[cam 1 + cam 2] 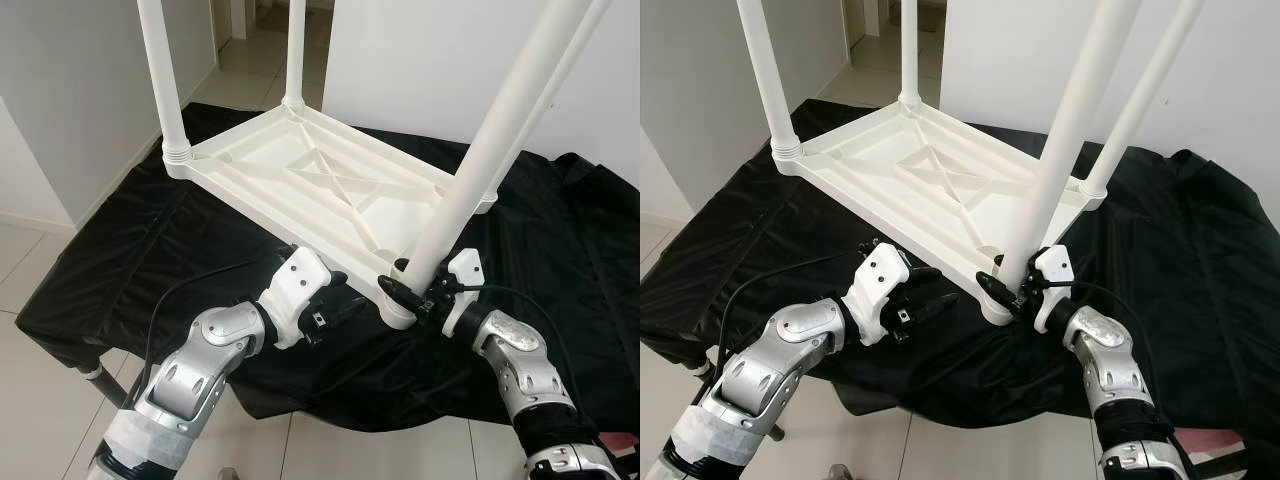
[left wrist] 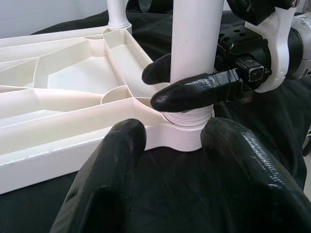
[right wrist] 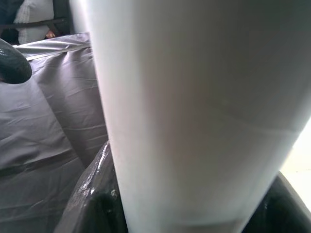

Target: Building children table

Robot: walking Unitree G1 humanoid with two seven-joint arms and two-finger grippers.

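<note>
A white plastic children's table (image 1: 300,170) lies upside down on a black cloth, with its legs standing up. My right gripper (image 1: 403,290) is shut on the near right leg (image 1: 480,170) just above its corner socket (image 2: 182,133). One of its fingers (image 2: 194,92) lies across the front of the leg (image 2: 194,43) and the other is behind it. That leg (image 3: 194,116) is pressed close to the right wrist camera. My left gripper (image 1: 345,308) is open, low over the cloth by the table's near edge, a short way left of that socket. Its fingers (image 2: 112,184) hold nothing.
The black cloth (image 1: 120,260) covers a low surface and hangs over its near edge. Tiled floor (image 1: 30,400) lies below, white walls (image 1: 70,90) stand on both sides, and a doorway opens at the back. Three other legs, such as the far left leg (image 1: 165,80), rise tall.
</note>
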